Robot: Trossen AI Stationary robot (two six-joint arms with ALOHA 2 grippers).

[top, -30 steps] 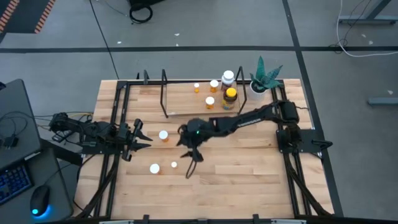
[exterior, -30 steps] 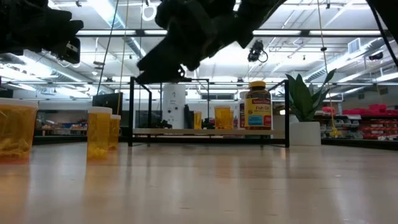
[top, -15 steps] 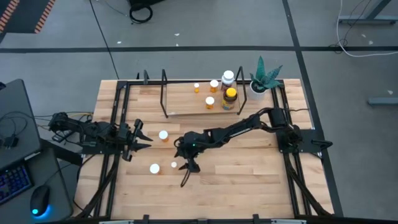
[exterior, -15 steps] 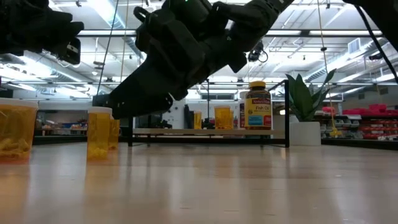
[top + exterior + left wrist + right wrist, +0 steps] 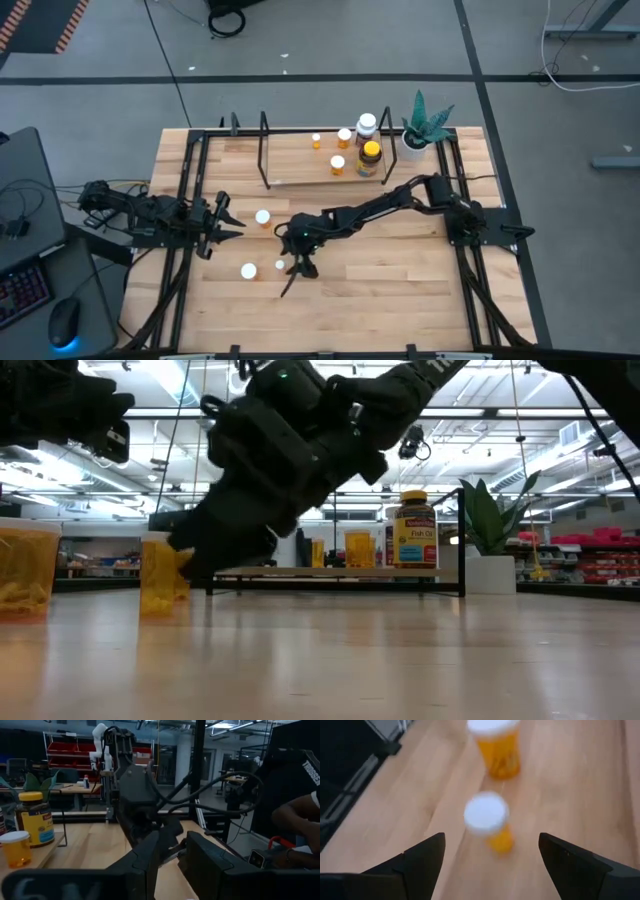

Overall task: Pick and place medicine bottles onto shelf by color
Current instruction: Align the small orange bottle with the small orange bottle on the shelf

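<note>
Three orange bottles with white caps stand loose on the table: one mid-left [image 5: 262, 216] and two nearer the front [image 5: 248, 270], [image 5: 279, 265]. My right gripper [image 5: 293, 272] is open and low over the table. In its wrist view [image 5: 491, 840] its fingers stand on either side of the small front bottle [image 5: 487, 820] without touching it, and another bottle [image 5: 495, 747] is beyond. The shelf [image 5: 300, 172] at the back carries three orange bottles [image 5: 337, 163], the white bottle [image 5: 367, 125] and the amber bottle [image 5: 370, 155]. My left gripper [image 5: 228, 216] waits open at the left.
A white pot with a green plant [image 5: 420, 128] stands at the shelf's right end. Black rails [image 5: 188, 200] run along both table sides. In the low view my right gripper [image 5: 215, 550] hangs beside an orange bottle [image 5: 160, 572]. A person's arm [image 5: 300, 815] shows beyond the table.
My right gripper has moved toward the table's near edge and a little left, and has come down toward the two front loose bottles. Its fingers have stayed open. The bottles have not moved.
</note>
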